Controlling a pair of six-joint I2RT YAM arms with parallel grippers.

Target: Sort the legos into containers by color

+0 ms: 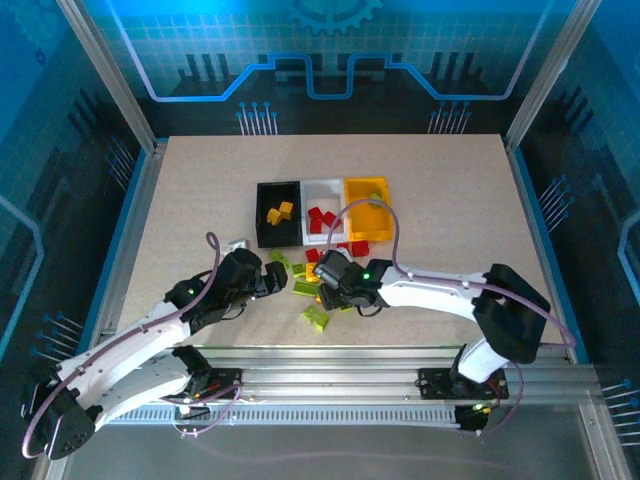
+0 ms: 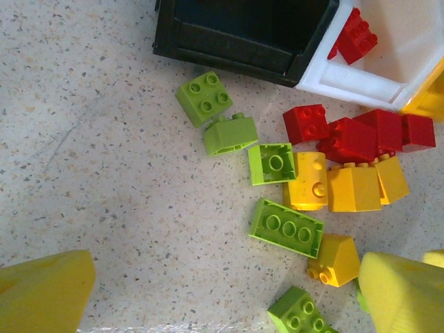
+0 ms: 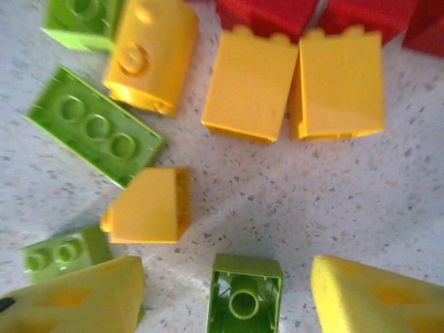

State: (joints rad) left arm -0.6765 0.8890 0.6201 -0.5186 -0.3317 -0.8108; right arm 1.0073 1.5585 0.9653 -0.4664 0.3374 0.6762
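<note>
An upturned green lego [image 3: 244, 298] lies between the fingers of the part-open, empty right gripper [image 3: 225, 269].

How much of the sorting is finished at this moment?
Started: yellow bricks lie in the black bin, red bricks in the white bin. The left gripper is open and empty; the open right gripper brackets an upturned green brick. Many loose bricks are left on the table.
</note>
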